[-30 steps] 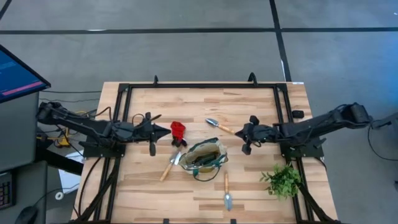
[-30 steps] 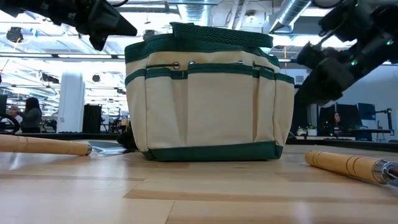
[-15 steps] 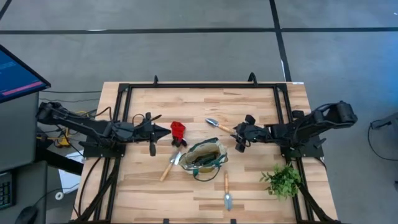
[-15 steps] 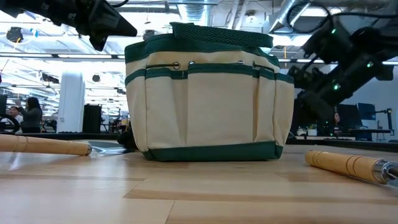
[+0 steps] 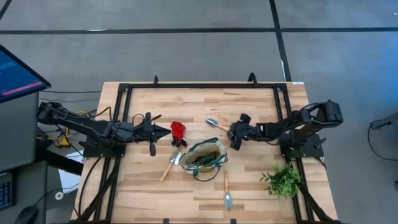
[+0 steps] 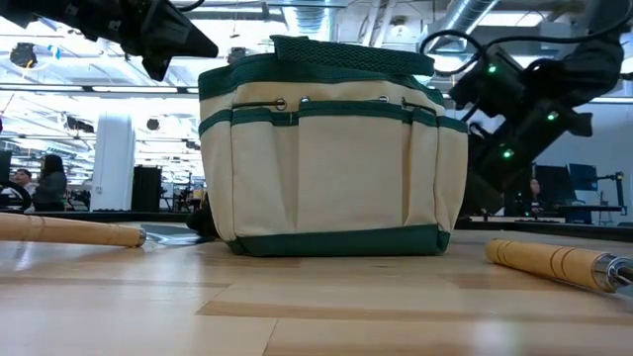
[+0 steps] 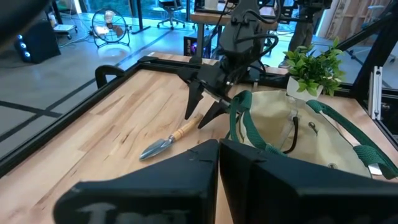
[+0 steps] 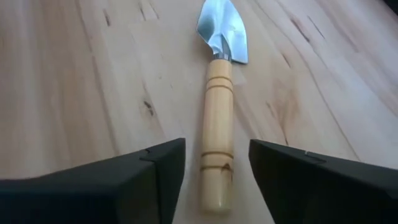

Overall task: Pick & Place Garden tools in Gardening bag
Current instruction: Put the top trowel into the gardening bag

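The tan gardening bag (image 5: 204, 157) with green trim stands upright mid-table, dark tools inside it. A wooden-handled trowel (image 5: 219, 126) lies flat on the table behind the bag. My right gripper (image 8: 216, 153) is open, its fingers standing on either side of the handle's free end (image 8: 216, 180) without touching it. My left gripper (image 5: 165, 130) hovers shut with nothing in it, above the table, just left of the small red item (image 5: 178, 129). Another trowel (image 5: 170, 165) lies left of the bag and a third tool (image 5: 227, 190) lies near the front edge.
A leafy green sprig (image 5: 283, 180) sits at the table's near right. A black metal frame (image 5: 202, 86) runs around the tabletop. Bare wood lies along the far edge and at the near left. In the low view the bag (image 6: 331, 158) hides the table's middle.
My right gripper has moved toward the table's left edge, closing in on the handle end of the trowel behind the bag. The left arm and all tools have stayed in place.
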Controlling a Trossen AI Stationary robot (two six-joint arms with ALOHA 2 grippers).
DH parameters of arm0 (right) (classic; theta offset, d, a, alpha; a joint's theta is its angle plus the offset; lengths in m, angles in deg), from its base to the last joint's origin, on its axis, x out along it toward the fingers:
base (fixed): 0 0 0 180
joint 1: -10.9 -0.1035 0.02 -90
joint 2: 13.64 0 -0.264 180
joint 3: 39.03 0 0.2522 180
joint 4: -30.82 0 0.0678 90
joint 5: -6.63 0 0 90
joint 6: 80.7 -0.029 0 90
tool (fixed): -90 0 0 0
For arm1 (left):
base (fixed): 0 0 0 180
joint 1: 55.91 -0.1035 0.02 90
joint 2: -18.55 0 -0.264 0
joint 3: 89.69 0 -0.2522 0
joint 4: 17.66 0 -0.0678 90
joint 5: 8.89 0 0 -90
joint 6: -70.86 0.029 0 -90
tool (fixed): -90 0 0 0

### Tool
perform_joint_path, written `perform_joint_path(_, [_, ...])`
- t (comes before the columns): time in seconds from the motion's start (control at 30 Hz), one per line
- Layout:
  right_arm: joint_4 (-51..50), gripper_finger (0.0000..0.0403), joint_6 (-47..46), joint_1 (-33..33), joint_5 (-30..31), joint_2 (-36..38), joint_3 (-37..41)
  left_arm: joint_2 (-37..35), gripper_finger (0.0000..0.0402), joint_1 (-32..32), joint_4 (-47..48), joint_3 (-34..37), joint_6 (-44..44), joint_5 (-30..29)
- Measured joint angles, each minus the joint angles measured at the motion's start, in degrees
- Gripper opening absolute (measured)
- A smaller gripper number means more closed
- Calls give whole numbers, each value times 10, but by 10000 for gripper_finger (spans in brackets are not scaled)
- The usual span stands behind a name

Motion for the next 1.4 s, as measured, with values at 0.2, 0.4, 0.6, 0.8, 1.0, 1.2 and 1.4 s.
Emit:
perform_joint_path(0.2, [4,136,1,10,-7,-35,-16,0,2,0,0,0,0,0])
perform_joint_path(0.4, [4,91,1,10,-14,-44,-24,0,2,0,0,0,0,0])
perform_joint_path(0.6, [-22,61,10,9,-16,-17,-22,0,2,0,0,0,0,0])
perform_joint_path(0.8, [-94,61,-3,9,-16,33,-22,0,2,0,0,0,0,0])
perform_joint_path(1.0, [-167,61,-5,8,-15,109,-22,0,2,0,0,-1,0,0])
perform_joint_path(1.2, [-228,61,-5,3,28,210,-22,0,2,0,0,-1,0,0])
perform_joint_path(1.4, [-308,61,-34,-32,133,331,-22,1,2,-7,-18,-1,-19,0])
